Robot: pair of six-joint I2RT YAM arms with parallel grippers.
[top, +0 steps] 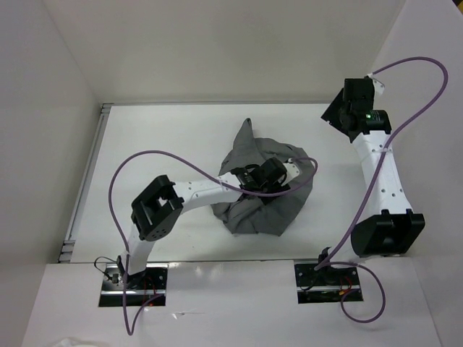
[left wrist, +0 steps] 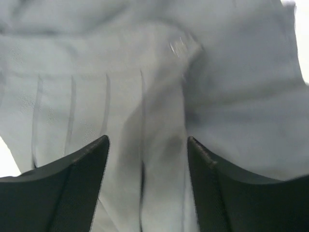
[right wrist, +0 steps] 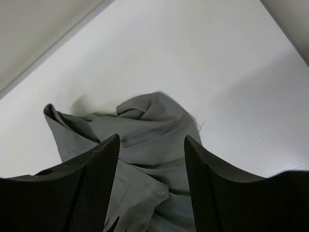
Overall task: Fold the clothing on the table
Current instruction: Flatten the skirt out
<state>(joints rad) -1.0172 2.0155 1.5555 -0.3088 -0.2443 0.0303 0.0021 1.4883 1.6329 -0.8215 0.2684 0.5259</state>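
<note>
I see the flat white rectangular table (top: 166, 144) w/ the mid-grey pleated skirt (top: 253, 213) of soft fabric lying crumpled in a heap approx. at its centre. The left gripper (left wrist: 147, 140) is close over the heap, fingers apart, pleated cloth showing between them, nothing pinched as far as I see. The right gripper (right wrist: 150, 137) is near the far right side, apart from the skirt, fingers spread, holding nothing. One small round grey button (right wrist: 160, 192) shows on the cloth.
</note>
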